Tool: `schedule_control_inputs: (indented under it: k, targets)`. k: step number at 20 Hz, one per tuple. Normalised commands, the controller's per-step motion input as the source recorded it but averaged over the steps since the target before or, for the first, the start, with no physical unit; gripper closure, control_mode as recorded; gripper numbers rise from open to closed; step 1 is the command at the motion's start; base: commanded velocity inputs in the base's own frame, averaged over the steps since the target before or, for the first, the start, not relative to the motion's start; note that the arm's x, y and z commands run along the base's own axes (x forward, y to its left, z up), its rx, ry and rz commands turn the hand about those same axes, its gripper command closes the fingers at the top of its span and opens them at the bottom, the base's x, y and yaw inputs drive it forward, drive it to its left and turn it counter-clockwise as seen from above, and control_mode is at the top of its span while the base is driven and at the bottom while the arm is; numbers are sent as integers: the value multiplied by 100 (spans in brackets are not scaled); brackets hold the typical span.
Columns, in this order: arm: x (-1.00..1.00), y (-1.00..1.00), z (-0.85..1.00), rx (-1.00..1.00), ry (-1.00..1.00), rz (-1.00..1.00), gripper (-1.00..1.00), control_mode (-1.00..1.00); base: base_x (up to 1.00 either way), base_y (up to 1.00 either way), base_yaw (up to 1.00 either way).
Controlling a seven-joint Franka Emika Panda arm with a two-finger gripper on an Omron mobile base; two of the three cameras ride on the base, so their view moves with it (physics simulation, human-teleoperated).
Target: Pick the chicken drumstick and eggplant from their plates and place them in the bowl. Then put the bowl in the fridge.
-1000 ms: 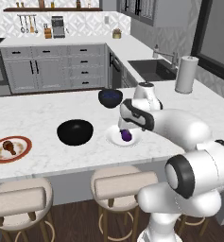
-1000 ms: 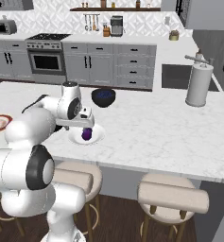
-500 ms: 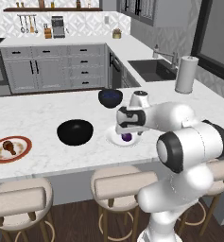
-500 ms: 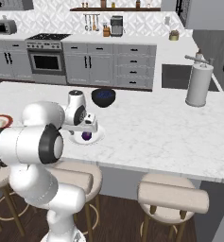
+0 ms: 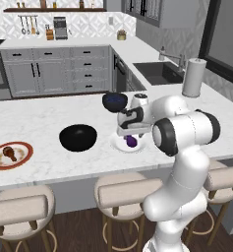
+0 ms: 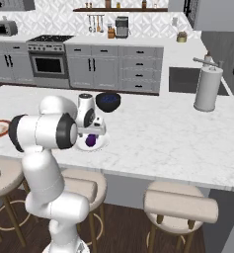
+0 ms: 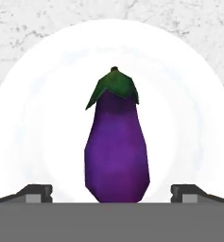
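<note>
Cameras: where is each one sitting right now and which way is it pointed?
Left base view: behind the arm's left, facing forward and down over the counter; arm rises lower right, claw over the eggplant.
Right base view: behind its right, same counter; arm lower left.
Hand view: looks down along the open claw at the eggplant on the white plate; fingertips at bottom.
All share eggplant and plate.

Tool (image 6: 91, 134) hangs spread just above the eggplant (image 6: 91, 141) on its white plate (image 6: 101, 144); blue bowl (image 6: 108, 101) behind.

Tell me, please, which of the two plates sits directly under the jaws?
The plain white plate holding the eggplant, beside the black bowl; the red-rimmed plate with the drumstick lies far off.
</note>
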Motion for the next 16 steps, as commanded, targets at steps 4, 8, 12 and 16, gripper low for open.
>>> schedule_control_inputs:
  k: [4,8,12,16]
  targets:
    - [19,0,-49,-1,1,0,-100,-100,0,0,0]
    - [0,3,-44,-2,1,0,-100,-100,0,0,0]
    - [-2,8,-39,-2,0,0,100,-100,0,0,0]
    - [-21,7,-11,0,0,0,100,-100,0,0,0]
